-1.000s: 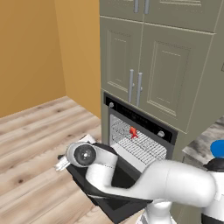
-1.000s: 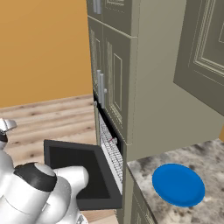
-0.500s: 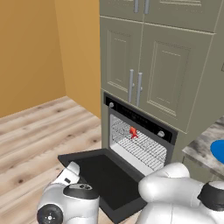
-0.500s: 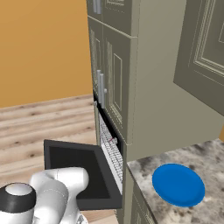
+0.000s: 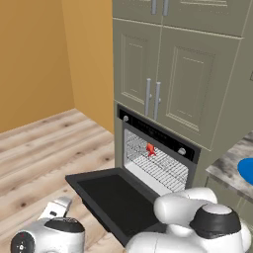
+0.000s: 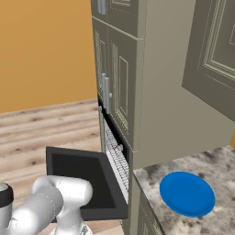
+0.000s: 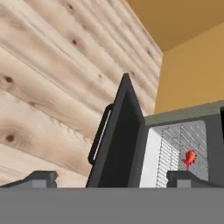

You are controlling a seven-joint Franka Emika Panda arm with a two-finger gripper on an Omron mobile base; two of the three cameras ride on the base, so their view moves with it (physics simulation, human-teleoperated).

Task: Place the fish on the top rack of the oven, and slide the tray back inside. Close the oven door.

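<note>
We see the oven door (image 5: 116,197) hanging flat open, jutting out over the wooden floor (image 5: 39,153) and barring any low, straight approach to the oven (image 5: 158,148). Above the door the cavity mouth stands open; inside, the fish (image 5: 150,149) sits on the top rack (image 5: 160,165). The floor left of the door lies free.

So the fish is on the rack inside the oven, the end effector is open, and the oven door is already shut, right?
Not quite. The door is not shut: it hangs fully open, lying flat in front of the oven, as the left base view shows. The rest holds: the fish sits on the rack inside, and the end effector is open.
</note>
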